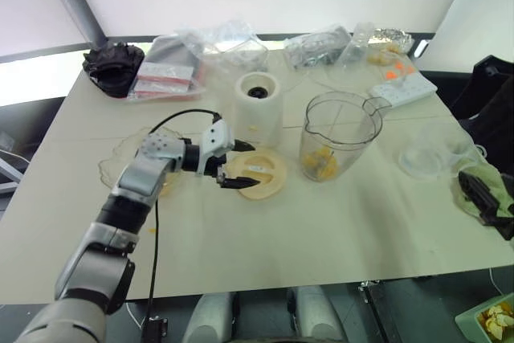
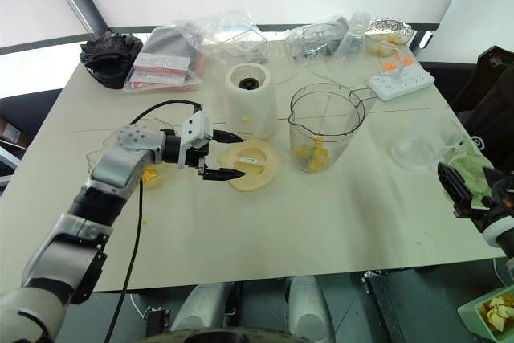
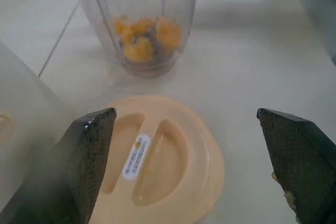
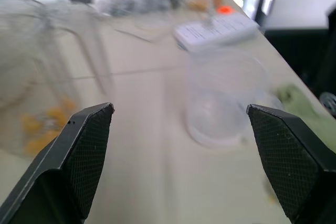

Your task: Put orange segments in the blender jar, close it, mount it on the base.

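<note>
**Fruit is in; the lid comes next**

Pale desk [image 1: 337,222] under bright window light, with bags and clutter along the far edge, is where we work. Our left tool [image 1: 234,164] hangs over the near edge of the flat cream lid [image 1: 259,174], its two black fingers spread wide on either side and gripping nothing. Just to the right of the lid stands the blender jar [image 1: 337,136], upright and uncovered, with orange segments [image 1: 322,163] piled at its bottom. Beside the jar, toward our left, sits the white base [image 1: 259,104], its dark socket bare. Our right tool [image 2: 464,192] is well off at the desk's right edge, fingers wide apart and empty, near a small clear cup [image 1: 427,158].

We judge the loading done and the closing step in hand. The next move calls for lowering the left tool so the fingers pinch the lid's raised grip or rim, lifting it level, then setting it squarely on the jar's mouth. The light jar may slide or tip under that press.
</note>
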